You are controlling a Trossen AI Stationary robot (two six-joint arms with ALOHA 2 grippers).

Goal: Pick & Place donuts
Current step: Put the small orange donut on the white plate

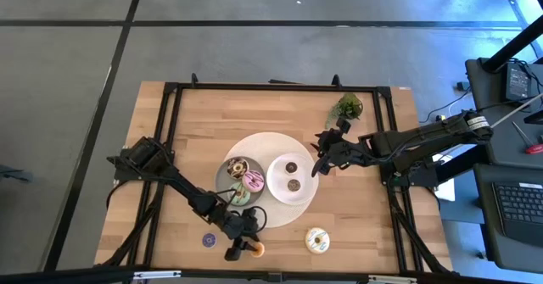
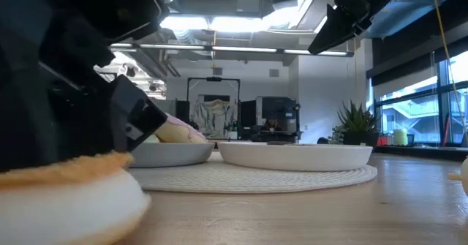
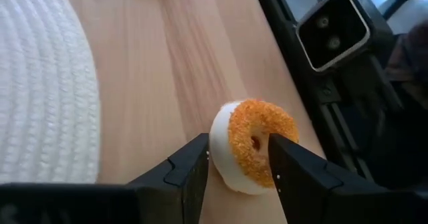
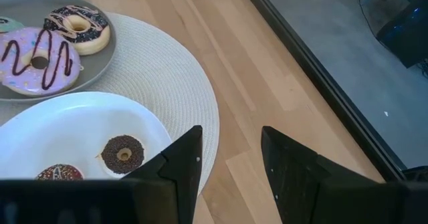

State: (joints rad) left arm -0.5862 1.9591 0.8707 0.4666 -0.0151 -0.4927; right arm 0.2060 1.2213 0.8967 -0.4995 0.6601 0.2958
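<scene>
The left arm reaches low across the worktop (image 1: pixel 373 233) toward its near edge, its left tool (image 3: pixel 239 167) pinching the orange mini donut (image 3: pixel 254 144) between both fingers (the ring lies flat, touching the wood). The right arm stretches in from the side, its right tool (image 4: pixel 231 160) spread and empty above the white plate (image 4: pixel 60 127), where two brown minis lie.

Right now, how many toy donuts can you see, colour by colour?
Brown mini donuts: 2
Purple mini donut: 1
Orange mini donut: 1
Green donut: 1
Pink donut: 1
Chocolate donut: 1
Cream donut: 1
Total: 8
</scene>
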